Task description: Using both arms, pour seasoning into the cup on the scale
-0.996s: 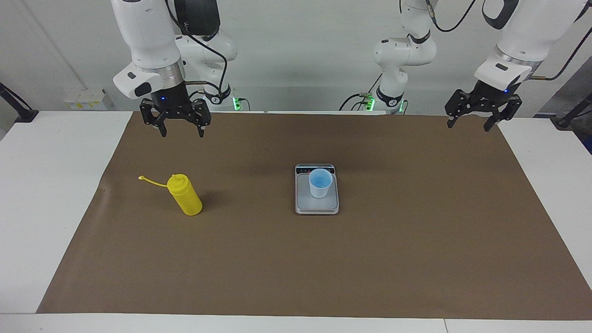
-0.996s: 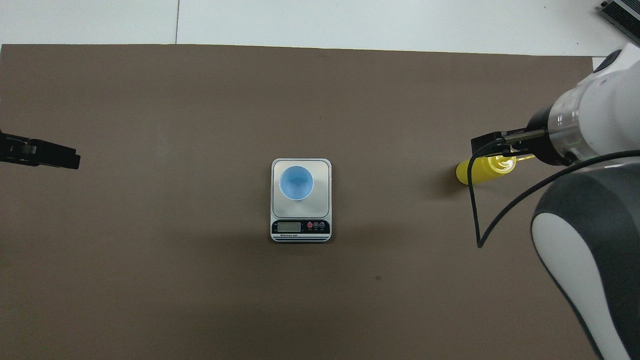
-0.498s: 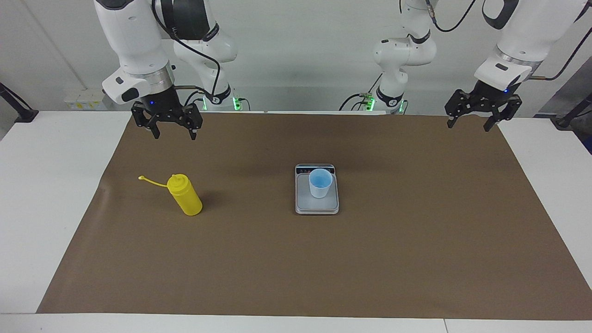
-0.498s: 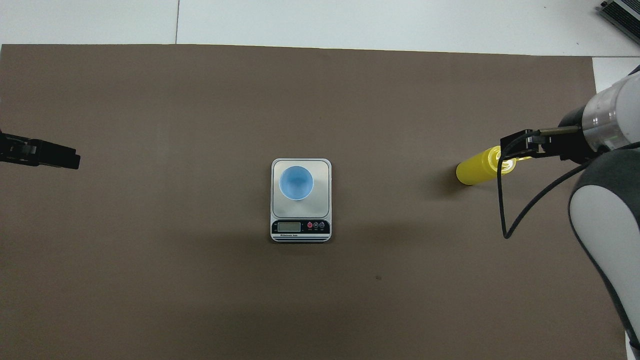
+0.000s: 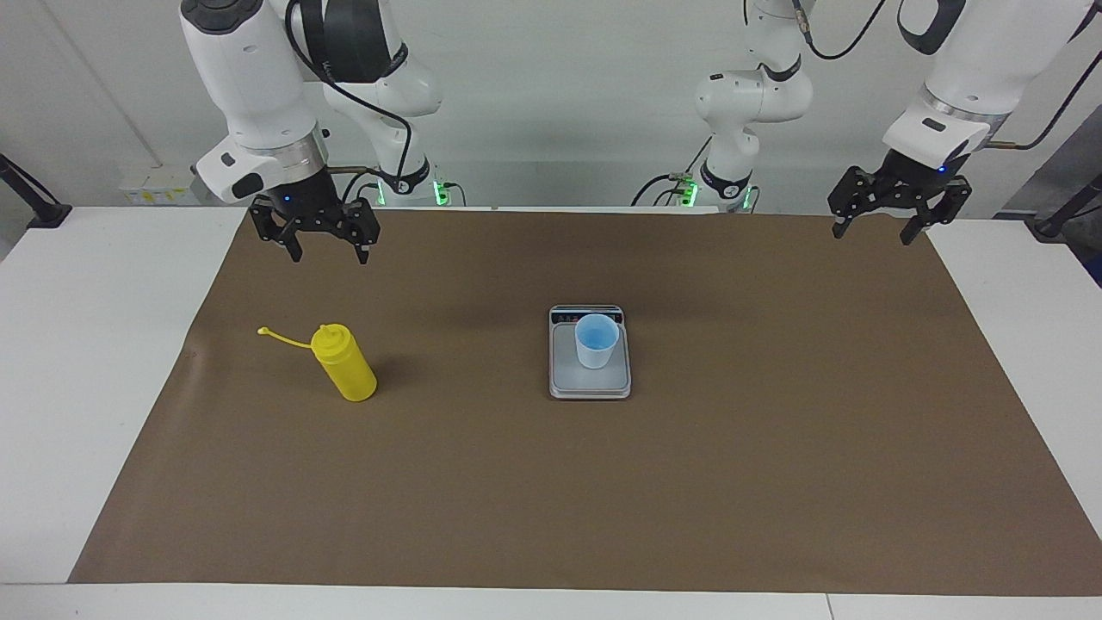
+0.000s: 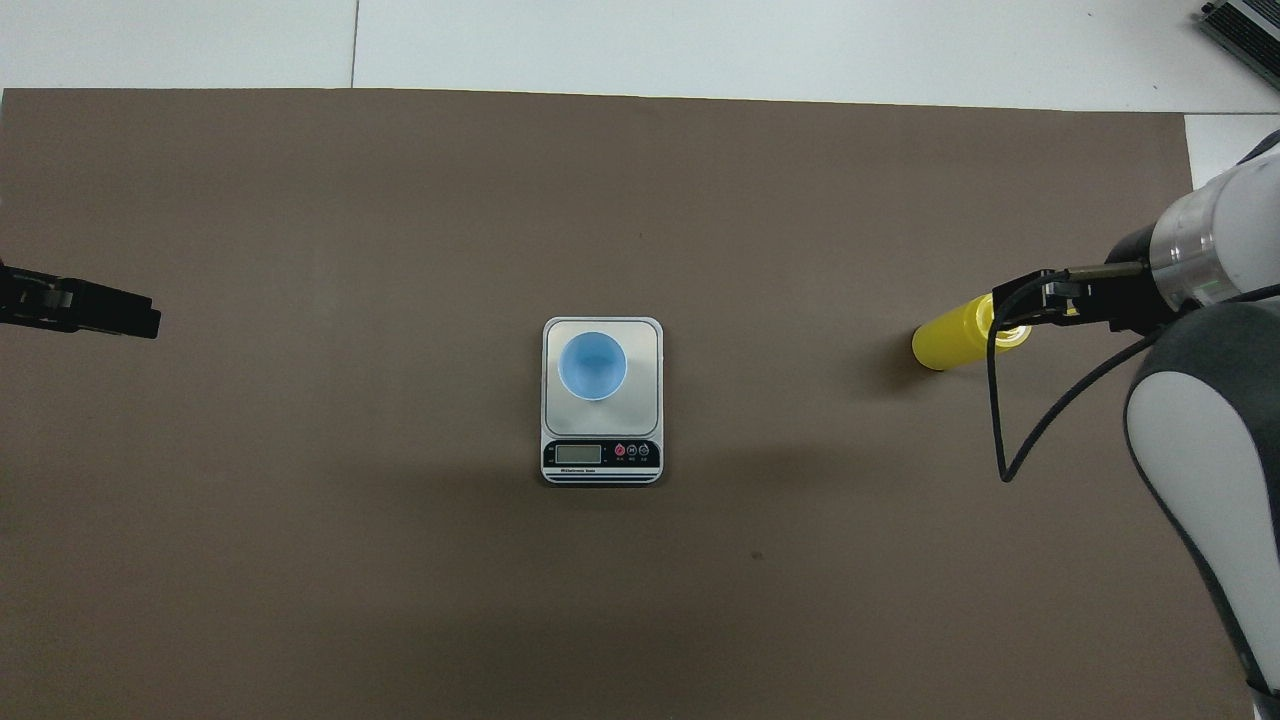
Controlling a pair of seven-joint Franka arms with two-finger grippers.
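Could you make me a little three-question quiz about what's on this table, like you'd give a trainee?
1. True or false: the blue cup stands on the scale.
2. Which gripper hangs over the mat closest to the yellow bottle: the right gripper or the left gripper?
3. Multiple choice: the bottle is (a) held in a gripper, (b) standing free on the mat toward the right arm's end of the table, (c) tipped over the cup.

Key: 1 true. 2 the right gripper; it is open and up in the air, touching nothing, while the left gripper waits open at its own end. 3 b.
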